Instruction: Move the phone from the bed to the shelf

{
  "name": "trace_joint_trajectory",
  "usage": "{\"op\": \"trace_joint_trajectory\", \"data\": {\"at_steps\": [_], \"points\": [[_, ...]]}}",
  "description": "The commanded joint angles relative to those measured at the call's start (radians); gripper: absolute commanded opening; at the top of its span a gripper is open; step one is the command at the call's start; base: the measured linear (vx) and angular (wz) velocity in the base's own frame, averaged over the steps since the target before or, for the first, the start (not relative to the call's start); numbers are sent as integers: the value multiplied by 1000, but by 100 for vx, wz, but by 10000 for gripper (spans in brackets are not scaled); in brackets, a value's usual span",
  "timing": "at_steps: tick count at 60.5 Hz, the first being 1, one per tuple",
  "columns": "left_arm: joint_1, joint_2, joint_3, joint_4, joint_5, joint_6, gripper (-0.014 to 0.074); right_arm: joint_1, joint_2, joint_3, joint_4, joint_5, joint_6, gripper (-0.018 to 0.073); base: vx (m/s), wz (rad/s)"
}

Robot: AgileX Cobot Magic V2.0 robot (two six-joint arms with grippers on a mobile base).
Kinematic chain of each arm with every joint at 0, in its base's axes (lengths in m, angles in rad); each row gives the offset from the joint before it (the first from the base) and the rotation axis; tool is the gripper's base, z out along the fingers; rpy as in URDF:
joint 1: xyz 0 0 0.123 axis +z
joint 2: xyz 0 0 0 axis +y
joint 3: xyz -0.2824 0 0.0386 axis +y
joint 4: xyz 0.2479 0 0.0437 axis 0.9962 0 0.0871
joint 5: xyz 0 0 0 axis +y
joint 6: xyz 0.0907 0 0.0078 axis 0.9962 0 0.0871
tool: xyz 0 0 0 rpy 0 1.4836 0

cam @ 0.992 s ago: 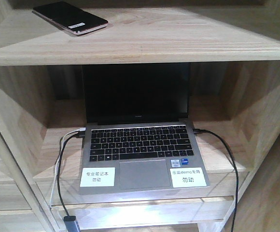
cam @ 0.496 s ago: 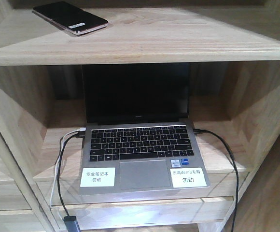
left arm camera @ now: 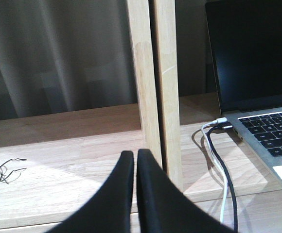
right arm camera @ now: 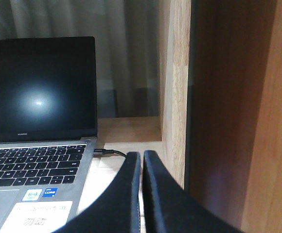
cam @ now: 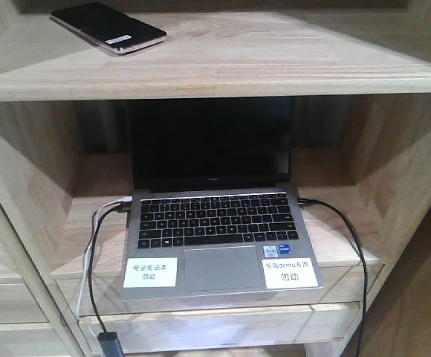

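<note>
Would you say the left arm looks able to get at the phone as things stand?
Probably not directly. The phone lies on the shelf's top board, while the left tool, shut and empty, sits at the lower board beside the laptop. That board is between them, so the arm would likely need to back out and rise.

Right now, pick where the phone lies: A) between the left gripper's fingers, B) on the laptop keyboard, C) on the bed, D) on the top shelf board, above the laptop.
D: the phone lies flat on the top board of the shelf, above the open laptop.
</note>
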Motion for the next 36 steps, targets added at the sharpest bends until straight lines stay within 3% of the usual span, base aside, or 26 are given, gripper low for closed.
{"op": "trace_joint_trajectory", "data": {"at_steps": [1,36], "points": [[-6,-13,-22,-9,-72,-6,1,-4,-12,4,-14,-74,-5,-9,0,0],[-6,-13,-22,-9,-72,-6,1,-4,-12,4,-14,-73,-5,-9,0,0]]}}
